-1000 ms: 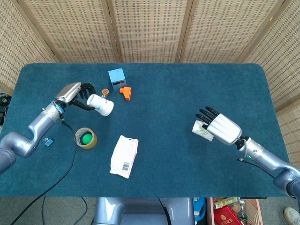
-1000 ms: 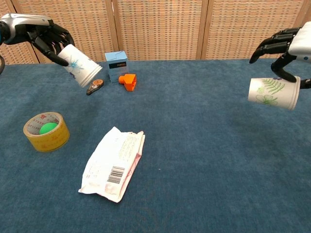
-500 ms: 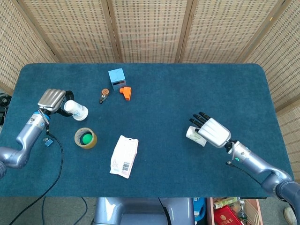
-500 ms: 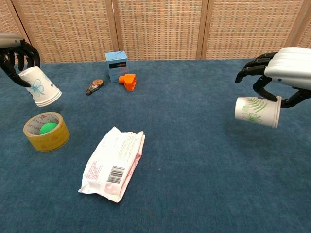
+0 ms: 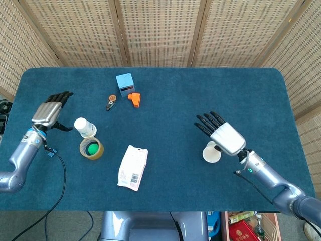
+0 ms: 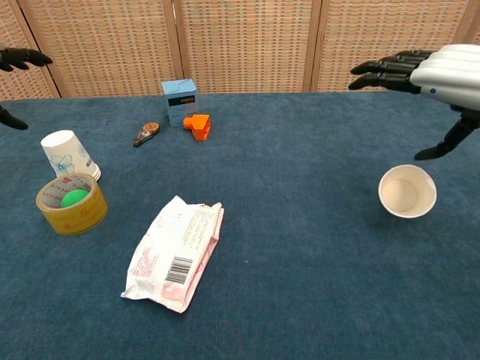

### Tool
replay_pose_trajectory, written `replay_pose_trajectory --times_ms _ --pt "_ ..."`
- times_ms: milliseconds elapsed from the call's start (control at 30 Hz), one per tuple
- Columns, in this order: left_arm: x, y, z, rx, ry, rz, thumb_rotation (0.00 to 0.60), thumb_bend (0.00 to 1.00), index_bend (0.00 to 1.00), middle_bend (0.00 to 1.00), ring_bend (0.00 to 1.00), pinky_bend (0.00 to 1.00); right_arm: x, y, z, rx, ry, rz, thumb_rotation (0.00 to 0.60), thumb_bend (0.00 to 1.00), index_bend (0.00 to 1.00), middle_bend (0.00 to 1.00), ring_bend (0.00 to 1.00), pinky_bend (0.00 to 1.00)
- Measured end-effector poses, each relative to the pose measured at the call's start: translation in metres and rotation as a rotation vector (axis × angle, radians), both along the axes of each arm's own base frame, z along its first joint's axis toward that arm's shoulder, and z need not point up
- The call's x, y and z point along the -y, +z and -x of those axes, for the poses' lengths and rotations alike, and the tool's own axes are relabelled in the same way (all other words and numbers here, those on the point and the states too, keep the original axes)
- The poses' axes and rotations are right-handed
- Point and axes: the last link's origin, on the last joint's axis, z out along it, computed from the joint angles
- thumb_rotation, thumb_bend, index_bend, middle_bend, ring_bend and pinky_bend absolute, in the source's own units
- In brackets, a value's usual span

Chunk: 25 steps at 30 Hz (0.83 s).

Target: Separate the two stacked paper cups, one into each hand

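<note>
One paper cup (image 5: 85,127) (image 6: 69,154) with a blue flower print stands mouth-down on the table, just behind the tape roll. My left hand (image 5: 50,110) (image 6: 16,61) is open to its left, fingers spread, apart from the cup. The second paper cup (image 5: 211,152) (image 6: 407,190) lies on its side, mouth toward me, on the right side of the table. My right hand (image 5: 220,134) (image 6: 427,71) hovers open above it, fingers stretched out, holding nothing.
A yellow tape roll (image 5: 92,148) (image 6: 71,202) with a green core sits beside the left cup. A white packet (image 5: 133,167) (image 6: 175,251) lies mid-table. A blue box (image 5: 125,82), an orange piece (image 5: 134,99) and a small tape dispenser (image 5: 112,102) lie at the back.
Both hands have let go of their cups and opened. The left cup now stands mouth-down by the tape roll, the right cup lies on its side by the right hand.
</note>
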Motion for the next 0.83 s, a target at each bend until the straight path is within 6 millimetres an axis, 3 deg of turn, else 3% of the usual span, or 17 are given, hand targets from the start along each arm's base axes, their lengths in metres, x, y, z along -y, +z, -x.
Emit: replay_pose_trajectory --times_ms 200,400,667,833 --pt "0.035 0.018 0.009 0.106 -0.017 -0.097 0.6 0.1 0.0 0.0 0.0 0.0 -0.026 0.03 0.001 0.155 -0.094 0.077 0.6 0.0 0.02 0.0 0.0 0.02" --pt "0.072 0.023 0.025 0.149 0.003 -0.138 0.6 0.1 0.0 0.0 0.0 0.0 -0.064 0.058 0.031 0.299 -0.236 0.168 0.6 0.0 0.01 0.0 0.0 0.0" --pt "0.107 0.025 0.04 0.126 -0.008 -0.233 0.6 0.1 0.0 0.0 0.0 0.0 -0.101 0.061 0.071 0.313 -0.442 0.222 0.6 0.0 0.0 0.0 0.0 0.0" --pt "0.135 0.014 0.047 0.08 -0.027 -0.232 0.6 0.1 0.0 0.0 0.0 0.0 -0.12 0.062 0.088 0.301 -0.552 0.285 0.6 0.0 0.0 0.0 0.0 0.0"
